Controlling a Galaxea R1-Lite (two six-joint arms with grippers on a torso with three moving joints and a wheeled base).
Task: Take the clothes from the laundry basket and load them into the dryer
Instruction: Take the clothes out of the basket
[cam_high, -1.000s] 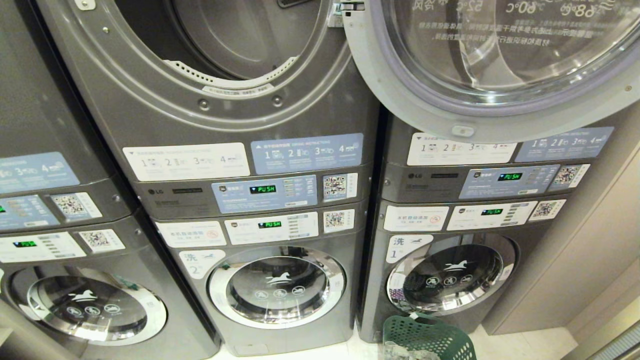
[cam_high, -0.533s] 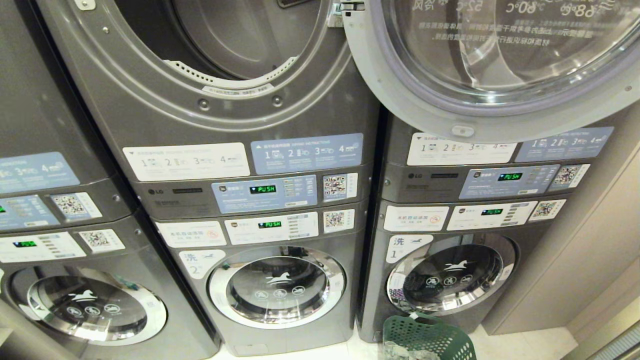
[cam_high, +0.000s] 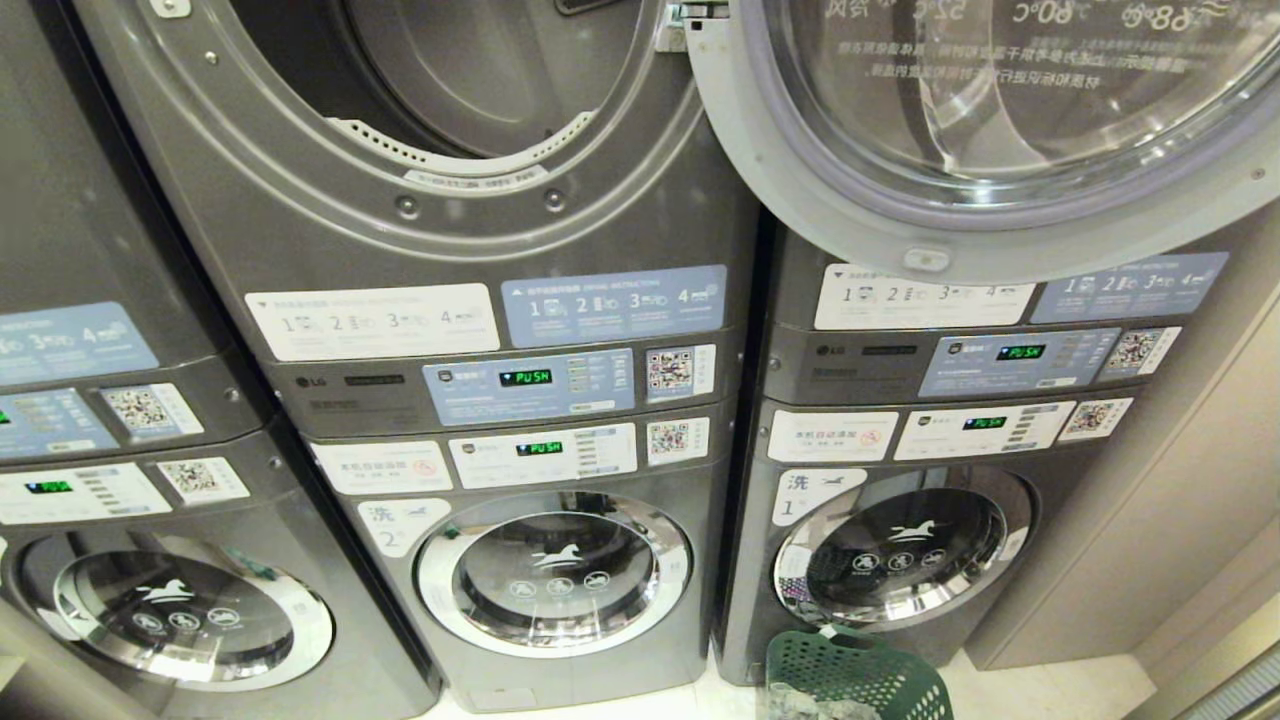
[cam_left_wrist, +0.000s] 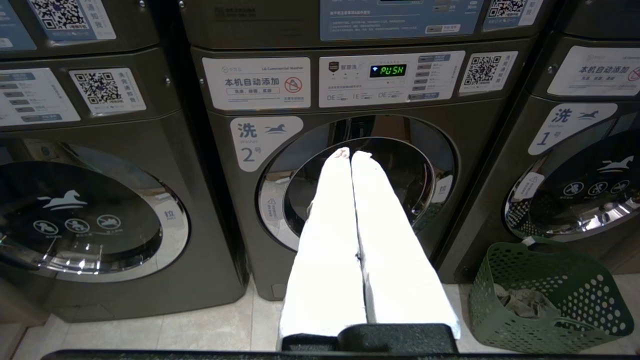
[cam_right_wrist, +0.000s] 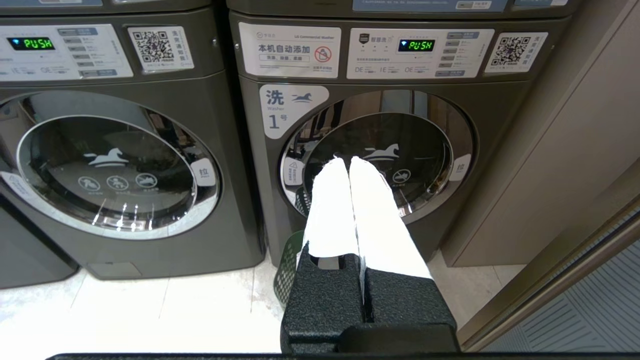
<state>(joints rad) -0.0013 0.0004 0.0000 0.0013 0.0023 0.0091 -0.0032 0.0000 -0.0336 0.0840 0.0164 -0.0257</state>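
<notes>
A: Where's the load?
B: Denim garment (cam_left_wrist: 522, 301), crumpled low inside the green laundry basket (cam_left_wrist: 585, 295), on the floor at the foot of the stack marked 1, right of the dryer stack.
A: Handling?
B: Probably soft, limp, fairly heavy for cloth. I'd pinch a top fold or seam; it'll likely trail on lifting.
A: Grippers?
B: Left gripper (cam_left_wrist: 350, 155) and right gripper (cam_right_wrist: 345, 160) both pinched closed, empty, aimed at the washer doors.
A: Obstructions?
B: Dryer (cam_high: 450, 110) mouth sits high and open. Its swung door (cam_high: 1000, 130) hangs over the right stack, above the basket. Basket wall hems the denim in.
</notes>
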